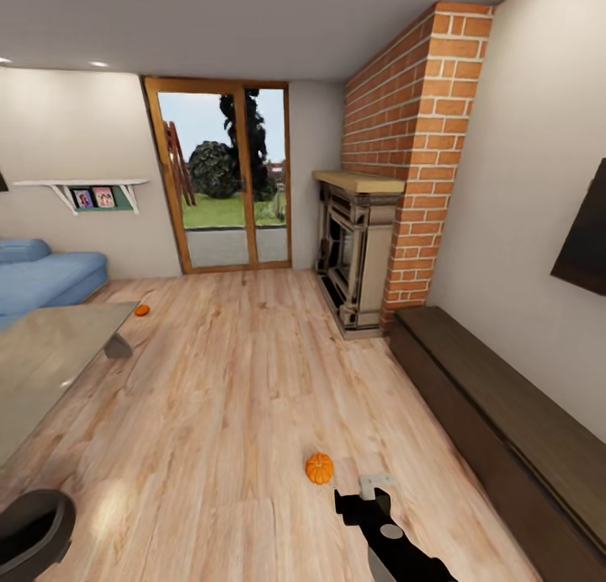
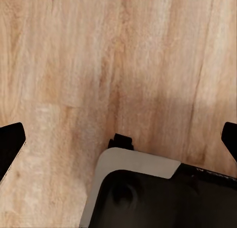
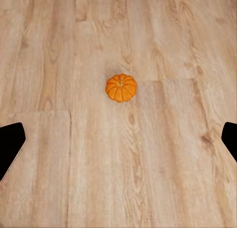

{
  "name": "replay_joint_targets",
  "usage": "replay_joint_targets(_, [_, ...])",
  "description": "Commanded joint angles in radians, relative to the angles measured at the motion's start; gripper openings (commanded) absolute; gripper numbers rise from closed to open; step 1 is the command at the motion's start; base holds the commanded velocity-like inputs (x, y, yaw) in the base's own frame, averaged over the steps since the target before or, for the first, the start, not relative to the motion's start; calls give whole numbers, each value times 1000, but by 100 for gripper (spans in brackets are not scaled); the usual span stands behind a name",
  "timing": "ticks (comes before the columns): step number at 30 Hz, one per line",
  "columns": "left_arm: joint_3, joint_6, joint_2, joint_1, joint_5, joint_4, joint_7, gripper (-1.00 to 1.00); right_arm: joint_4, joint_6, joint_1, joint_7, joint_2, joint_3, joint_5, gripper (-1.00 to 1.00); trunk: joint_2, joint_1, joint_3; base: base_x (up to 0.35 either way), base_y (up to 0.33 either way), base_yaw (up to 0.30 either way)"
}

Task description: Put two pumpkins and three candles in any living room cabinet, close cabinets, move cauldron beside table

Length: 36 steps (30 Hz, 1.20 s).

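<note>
Pumpkin near the robot sits upright on the pale wood-plank floor, ribs running up to a short stem at its top; being round, it shows no long axis. In the right wrist view the same pumpkin lies centred ahead of the right gripper, well apart from it, with both finger tips dark at the picture's edges and spread wide, holding nothing. In the head view the right gripper hangs just beside the pumpkin, on the side toward the cabinet.

A 2nd pumpkin rests far off on the floor, close to the far corner of the coffee table, whose glossy grey top reflects the room. The cauldron, matte black with a wide mouth, stands on the floor at the near left.

The cabinet, long, low and dark brown, runs along the right wall, its fronts flush. Beyond it stand a beige stone fireplace and a red brick chimney. A glass patio door closes the far wall, with a blue sofa and a small wall shelf to its left.

In the left wrist view the left gripper has its fingers spread apart over bare floor, above a grey and black part of the robot.
</note>
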Motion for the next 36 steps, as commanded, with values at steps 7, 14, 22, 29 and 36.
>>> replay_joint_targets(7, [-9,-53,7,-1,4,1,-2,100,2,-8,0,0,-1,8,-10,100,-1,1,-2,332,21,60])
replay_joint_targets(14, [-10,-105,12,-1,3,2,-3,100,1,-10,0,-1,-1,7,-10,100,-1,1,-2,338,3,26])
replay_joint_targets(22, [-10,-151,12,-1,3,31,-4,100,1,-7,0,-1,0,10,-9,100,-1,1,-2,301,130,235])
replay_joint_targets(29, [-10,-156,16,-1,3,39,-4,100,1,-7,0,1,-1,10,-9,100,-1,1,-2,227,253,268])
replay_joint_targets(36, [-10,-157,19,-1,3,40,-4,100,1,-9,0,2,-3,9,-8,100,-1,1,-2,177,287,67])
